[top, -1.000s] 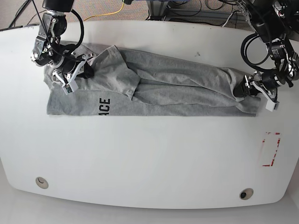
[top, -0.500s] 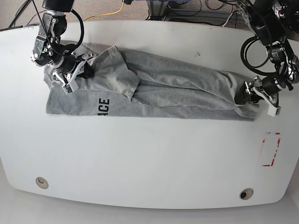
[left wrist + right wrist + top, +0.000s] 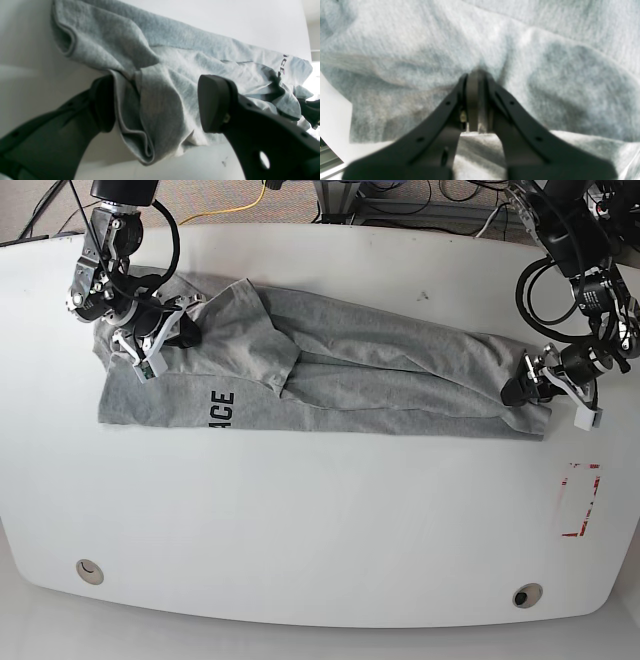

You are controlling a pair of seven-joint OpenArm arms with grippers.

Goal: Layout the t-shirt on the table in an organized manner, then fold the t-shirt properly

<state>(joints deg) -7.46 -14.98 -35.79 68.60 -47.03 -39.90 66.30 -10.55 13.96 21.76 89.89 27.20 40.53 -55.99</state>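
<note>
The light grey t-shirt [image 3: 380,365] lies stretched in a long, creased band across the white table [image 3: 320,520], with dark lettering [image 3: 224,408] near its left end. My right gripper [image 3: 170,330] is at that left end, shut on a pinch of the t-shirt [image 3: 545,50]; in its wrist view the right gripper [image 3: 476,75] has its jaws pressed together in the cloth. My left gripper [image 3: 522,387] is at the shirt's right end. In the left wrist view the left gripper [image 3: 157,105] stands open, and a folded hem of the t-shirt [image 3: 175,65] lies between its fingers.
A red tape rectangle [image 3: 580,500] marks the table at the right, just below the left arm. Two round grommet holes [image 3: 90,570] [image 3: 527,594] sit near the front edge. Cables [image 3: 400,205] run behind the far edge.
The left gripper has shifted slightly down and right at the shirt's right end, and that end of the cloth has moved slightly down too. The right gripper keeps its grip and has not moved.
</note>
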